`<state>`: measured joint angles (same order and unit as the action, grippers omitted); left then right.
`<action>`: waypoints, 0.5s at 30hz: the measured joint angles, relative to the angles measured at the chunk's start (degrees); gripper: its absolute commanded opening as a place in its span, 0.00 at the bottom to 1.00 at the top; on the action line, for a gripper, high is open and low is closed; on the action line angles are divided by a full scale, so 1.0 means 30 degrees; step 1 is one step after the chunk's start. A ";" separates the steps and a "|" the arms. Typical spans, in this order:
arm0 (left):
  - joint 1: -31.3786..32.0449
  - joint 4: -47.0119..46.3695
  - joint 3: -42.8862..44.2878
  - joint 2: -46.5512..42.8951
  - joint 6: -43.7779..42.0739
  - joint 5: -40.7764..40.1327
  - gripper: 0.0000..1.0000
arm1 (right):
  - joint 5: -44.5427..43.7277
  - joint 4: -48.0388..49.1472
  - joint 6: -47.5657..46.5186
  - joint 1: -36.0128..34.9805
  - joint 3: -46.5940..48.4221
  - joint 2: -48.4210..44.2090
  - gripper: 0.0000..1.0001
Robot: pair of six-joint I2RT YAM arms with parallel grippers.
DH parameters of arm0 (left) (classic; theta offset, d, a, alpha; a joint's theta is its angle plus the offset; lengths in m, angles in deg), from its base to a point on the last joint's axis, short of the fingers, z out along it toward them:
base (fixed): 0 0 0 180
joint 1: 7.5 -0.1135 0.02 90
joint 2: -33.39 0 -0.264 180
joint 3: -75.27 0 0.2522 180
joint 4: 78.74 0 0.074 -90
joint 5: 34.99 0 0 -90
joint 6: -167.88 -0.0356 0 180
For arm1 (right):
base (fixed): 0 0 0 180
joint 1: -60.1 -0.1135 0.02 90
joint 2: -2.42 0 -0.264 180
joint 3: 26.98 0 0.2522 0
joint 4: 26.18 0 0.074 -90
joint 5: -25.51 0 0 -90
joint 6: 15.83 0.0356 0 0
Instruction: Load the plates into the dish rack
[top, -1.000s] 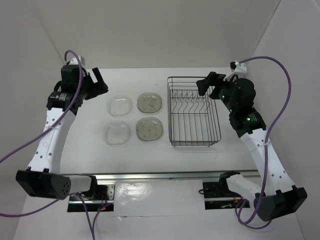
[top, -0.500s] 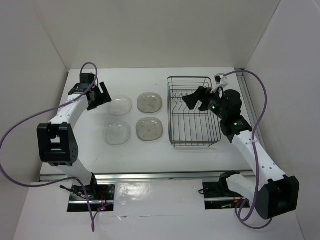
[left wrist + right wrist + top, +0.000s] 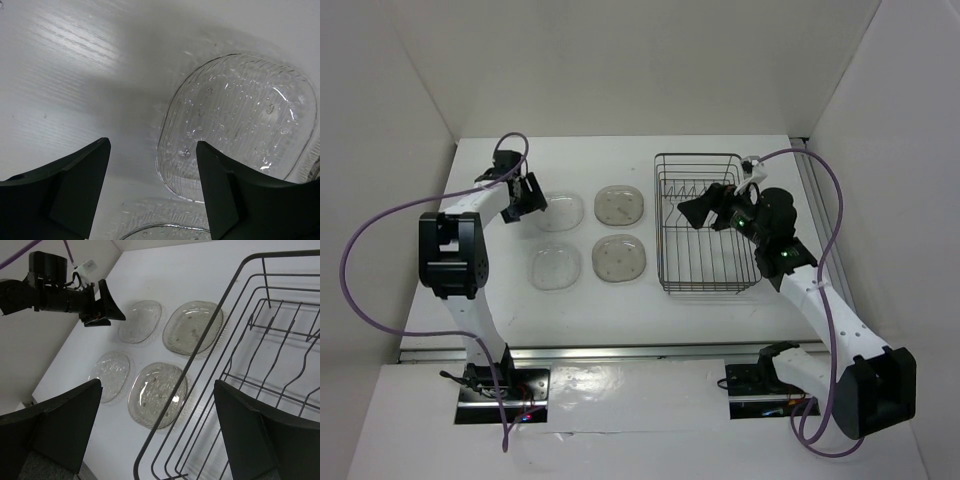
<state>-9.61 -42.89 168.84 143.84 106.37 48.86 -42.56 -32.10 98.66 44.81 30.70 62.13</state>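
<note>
Four plates (image 3: 620, 257) lie flat on the table (image 3: 620, 310), left of the dish rack (image 3: 710, 290); none is loaded yet. My left gripper (image 3: 528, 195) hangs at the far clear plate (image 3: 561, 211), jaws apart, gripping nothing. My right gripper (image 3: 700, 208) is spread wide above the rack, empty. I should straddle the rim squarely before pinching, since thin plastic may slip. Only the left wrist view shows that rim lying between my fingers (image 3: 75, 195).

Two clear plates (image 3: 561, 212) and two speckled tan plates (image 3: 619, 204) lie flat centre-left; the dark wire dish rack (image 3: 710, 288) sits centre-right.
</note>
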 measured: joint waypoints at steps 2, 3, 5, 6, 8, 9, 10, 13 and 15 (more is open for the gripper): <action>0.0007 -0.0058 -0.0022 0.0299 0.0036 -0.0138 0.79 | -0.0087 0.0087 0.0051 -0.0124 -0.0036 -0.0007 1.00; 0.0007 -0.0073 -0.0029 0.0444 0.0051 -0.0219 0.79 | -0.0109 0.0109 0.0051 -0.0204 -0.0036 -0.0015 1.00; 0.0015 -0.0102 -0.0029 0.0801 0.0073 -0.0372 0.67 | -0.0168 0.0226 0.0124 -0.0372 -0.0087 -0.0095 1.00; 0.0022 -0.0102 -0.0029 0.0976 0.0066 -0.0430 0.67 | -0.0197 0.0277 0.0168 -0.0466 -0.0117 -0.0138 1.00; 0.0022 -0.0124 -0.0036 0.1333 0.0036 -0.0510 0.53 | -0.0255 0.0408 0.0211 -0.0619 -0.0131 -0.0182 1.00; 0.0066 -0.0197 -0.0029 0.1443 0.0044 -0.0612 0.50 | -0.0306 0.0488 0.0255 -0.0692 -0.0138 -0.0182 1.00; 0.0160 -0.0306 -0.0036 0.1443 0.0044 -0.0685 0.50 | -0.0386 0.0546 0.0262 -0.0743 -0.0138 -0.0182 1.00; 0.0372 -0.0393 -0.0015 0.1559 -0.0022 -0.1078 0.46 | -0.0495 0.0685 0.0328 -0.0794 -0.0138 -0.0182 1.00; 0.0561 -0.0430 0.0015 0.1617 0.0044 -0.1443 0.27 | -0.0597 0.0736 0.0357 -0.0794 -0.0138 -0.0182 1.00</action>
<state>-7.92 -44.18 168.89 148.69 106.50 44.53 -44.35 -29.89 99.73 42.43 30.29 61.58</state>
